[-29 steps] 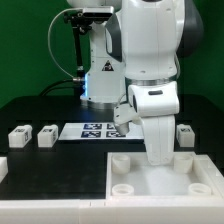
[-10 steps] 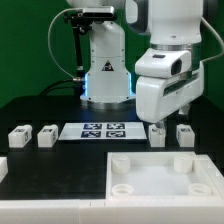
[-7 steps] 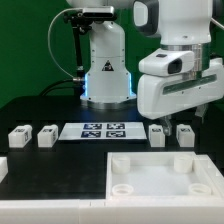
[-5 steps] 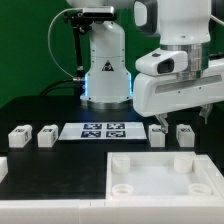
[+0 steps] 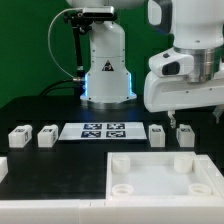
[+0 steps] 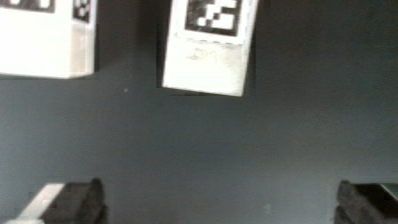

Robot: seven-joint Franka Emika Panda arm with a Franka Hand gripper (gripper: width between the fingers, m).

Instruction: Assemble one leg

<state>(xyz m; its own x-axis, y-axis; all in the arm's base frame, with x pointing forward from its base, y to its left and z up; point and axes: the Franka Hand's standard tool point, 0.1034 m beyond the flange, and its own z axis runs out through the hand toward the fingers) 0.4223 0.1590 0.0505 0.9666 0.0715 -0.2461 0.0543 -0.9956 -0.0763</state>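
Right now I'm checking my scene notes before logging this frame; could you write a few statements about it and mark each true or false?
1. The pincer holds a leg. False: its fingers stand apart with only dark table between them.
2. Four small white legs lie on the black table. True: two on the exterior view's left, two on its right.
3. The marker board lies between those pairs. True.
4. A leg stands in the white tray. False: its corner sockets show no leg.
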